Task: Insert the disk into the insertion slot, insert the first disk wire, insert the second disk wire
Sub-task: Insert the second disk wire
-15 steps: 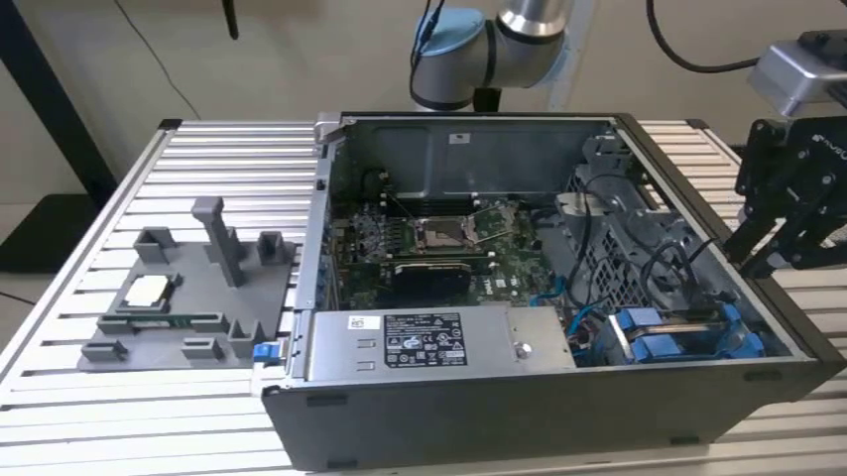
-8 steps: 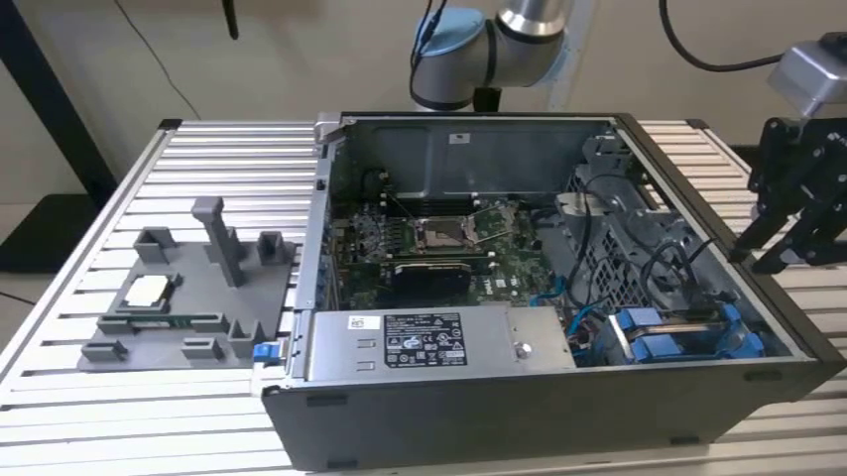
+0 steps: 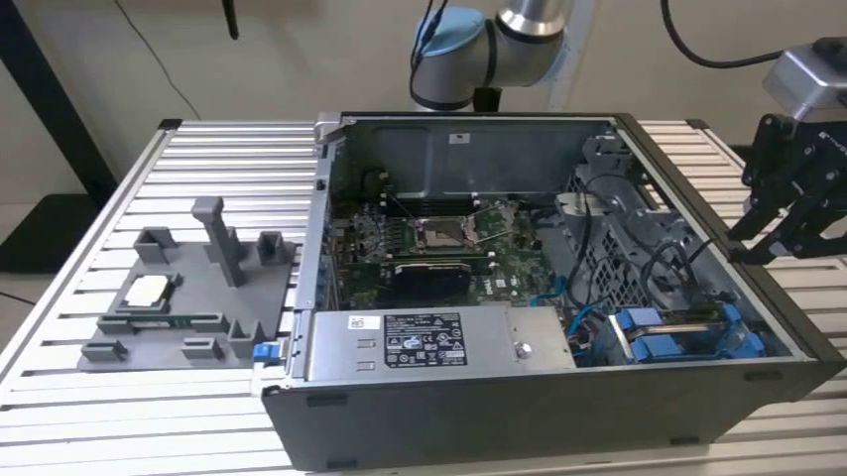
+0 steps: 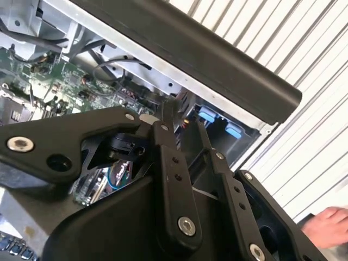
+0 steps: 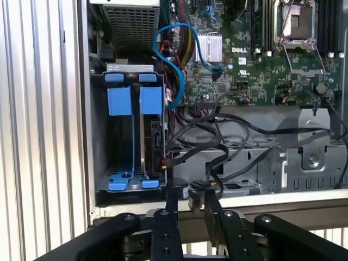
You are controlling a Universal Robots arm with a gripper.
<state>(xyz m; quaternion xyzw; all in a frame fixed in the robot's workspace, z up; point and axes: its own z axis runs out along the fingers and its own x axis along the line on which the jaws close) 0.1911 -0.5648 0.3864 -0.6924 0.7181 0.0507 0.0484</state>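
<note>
The disk (image 5: 154, 137) stands on edge inside the insertion slot (image 5: 99, 141), a grey bay with blue carriers (image 5: 119, 101) at the case's corner. In the exterior view the slot (image 3: 675, 335) lies at the front, towards that view's right. Black wires (image 5: 202, 145) run to the disk's edge; whether they are plugged in I cannot tell. A blue cable (image 5: 175, 68) loops beside the bay. My gripper (image 5: 191, 197) hangs just outside the case wall (image 3: 794, 347), open by a narrow gap with the end of a black wire between its fingers (image 4: 163, 128). In the exterior view the gripper (image 3: 748, 248) is at the right.
The open computer case holds a motherboard (image 3: 437, 238), a labelled power-supply box (image 3: 437, 342) and a perforated cage (image 5: 130, 22). A grey fixture plate (image 3: 185, 297) lies on the ribbed table (image 3: 79, 397) at the exterior view's left. A person's hand (image 4: 328, 225) rests on the table near the gripper.
</note>
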